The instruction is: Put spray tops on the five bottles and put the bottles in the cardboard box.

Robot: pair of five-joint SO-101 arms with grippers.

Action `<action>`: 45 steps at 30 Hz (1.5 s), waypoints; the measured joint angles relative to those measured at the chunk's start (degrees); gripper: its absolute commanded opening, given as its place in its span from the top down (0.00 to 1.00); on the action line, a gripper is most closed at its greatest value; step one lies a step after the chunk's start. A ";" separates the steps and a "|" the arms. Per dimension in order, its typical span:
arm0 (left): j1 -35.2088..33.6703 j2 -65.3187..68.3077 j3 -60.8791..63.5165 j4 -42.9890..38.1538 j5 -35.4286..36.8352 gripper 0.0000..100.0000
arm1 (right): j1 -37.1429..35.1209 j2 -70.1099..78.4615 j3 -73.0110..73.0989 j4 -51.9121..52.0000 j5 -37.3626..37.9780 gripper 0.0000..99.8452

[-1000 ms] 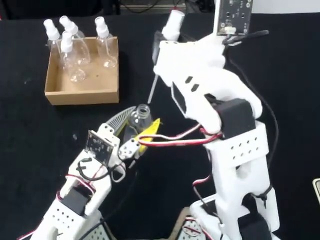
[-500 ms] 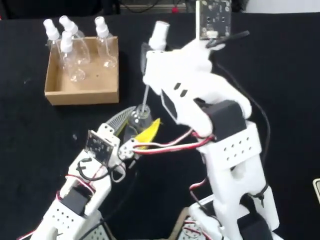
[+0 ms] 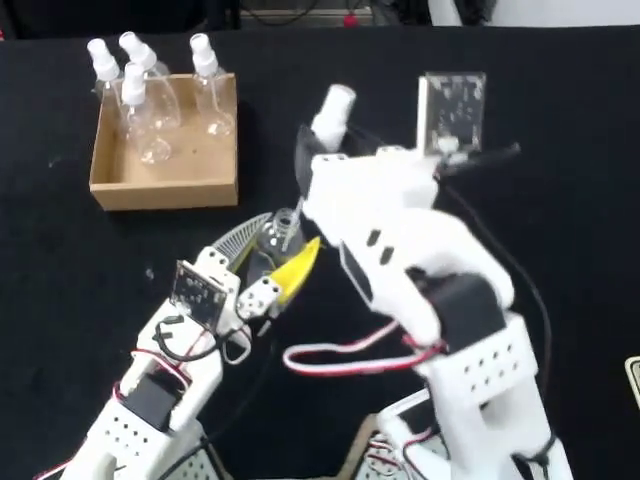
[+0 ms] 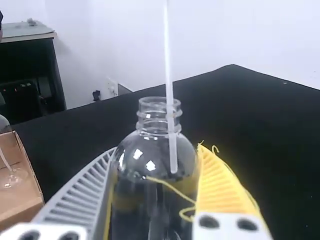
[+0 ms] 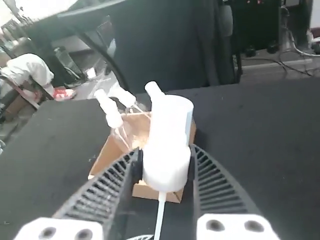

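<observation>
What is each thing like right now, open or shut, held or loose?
Bottle: uncapped, upright, clamped in left gripper, tube dipping inside.
Spray top: gripped by right gripper, above the bottle, not seated.
Four boxed bottles: capped, standing.
Cardboard box: open, holding them.

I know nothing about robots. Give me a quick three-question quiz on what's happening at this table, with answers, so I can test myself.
1. True or false: the spray top in the right gripper is seated on the open bottle.
2. What does the left gripper hold? A) the spray top B) the open bottle C) nothing
3. How many capped bottles stand in the cardboard box?

Key:
1. False. The top is above the bottle, and only its thin tube reaches into the neck.
2. B
3. Four
</observation>
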 measured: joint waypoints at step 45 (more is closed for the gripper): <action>-0.09 0.00 0.00 0.00 0.00 0.95 | -11.25 -18.11 28.48 -7.91 17.76 0.88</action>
